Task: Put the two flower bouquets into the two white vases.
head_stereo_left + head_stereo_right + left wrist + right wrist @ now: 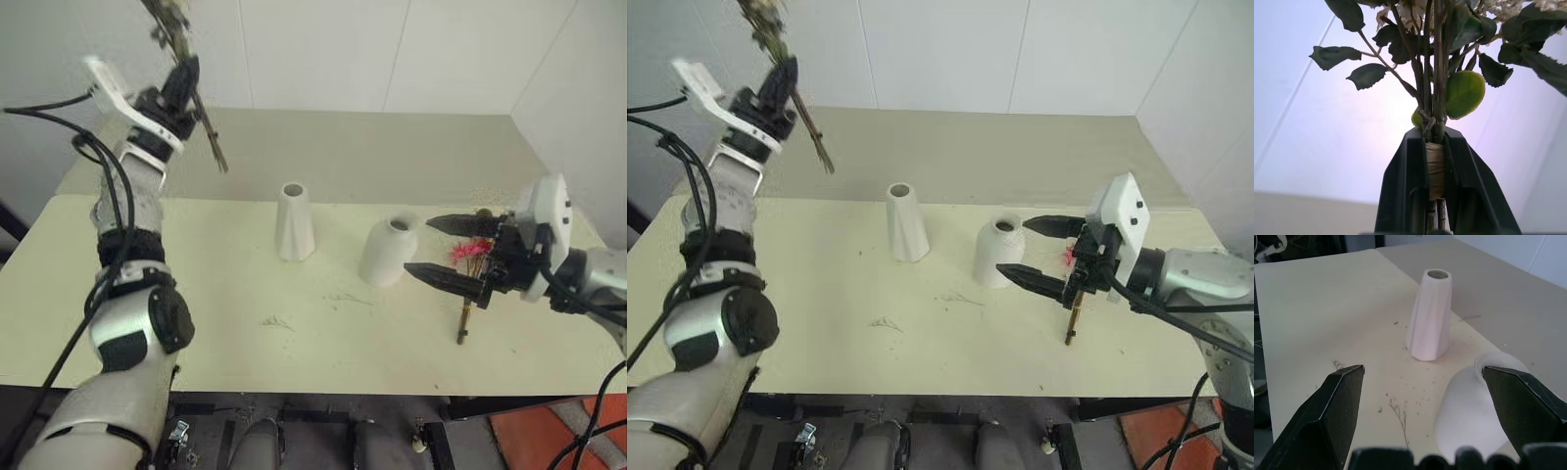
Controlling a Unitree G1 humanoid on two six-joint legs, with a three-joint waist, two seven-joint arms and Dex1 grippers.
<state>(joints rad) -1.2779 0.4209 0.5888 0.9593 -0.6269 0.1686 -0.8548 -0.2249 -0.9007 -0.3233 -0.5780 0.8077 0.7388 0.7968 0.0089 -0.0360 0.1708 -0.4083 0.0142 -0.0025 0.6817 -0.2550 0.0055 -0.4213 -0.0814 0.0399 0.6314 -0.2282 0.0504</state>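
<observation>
Left tool (184, 73): raised high over the tabletop's (196, 333) far left side, closed on the taped stems of the cream-white bunch (1435, 73); the blooms point up and the stem ends (217, 157) slant down toward the vases.
Right tool (443, 251): fingers spread wide, holding nothing, level above the tabletop's right side.
Tall vase (293, 222): upright near the tabletop's middle, mouth empty.
Round vase (389, 251): upright, just right of the tall vase and just beside the right tool's fingertips, mouth empty.
Pink-red bunch (468, 257): lying on the tabletop under and behind the right tool, stem end toward the near edge.
Task state: neither bunch is in a vase yet.
Risk, stems: the vase mouths are narrow, so slanted stems may catch a rim instead of entering.
Risk, vase: a sideways push from the stems could tip the slim tall vase, which nothing steadies.
Risk, right tool: its open fingers stand close to the round vase, so a careless reach for the pink-red bunch could knock it.
Risk, bunch: dried sprigs may shed or snap if forced down.
</observation>
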